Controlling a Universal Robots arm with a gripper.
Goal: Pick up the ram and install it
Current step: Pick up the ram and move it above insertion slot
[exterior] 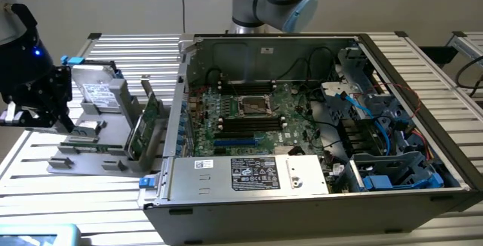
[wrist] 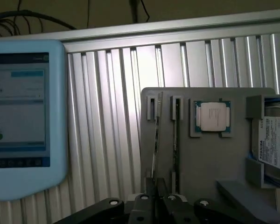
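Right at the gray holder, the gripper looks clamped across the thin faces of the ram, pretty much over its slot. The stick's up on edge, with its long axis running along the slot, straight away from the jaws toward the holder's far rim. CPU sits just beside it on the holder. The open PC case is just beside the holder.

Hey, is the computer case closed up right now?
No, the computer case lies open, with its motherboard plainly exposed.
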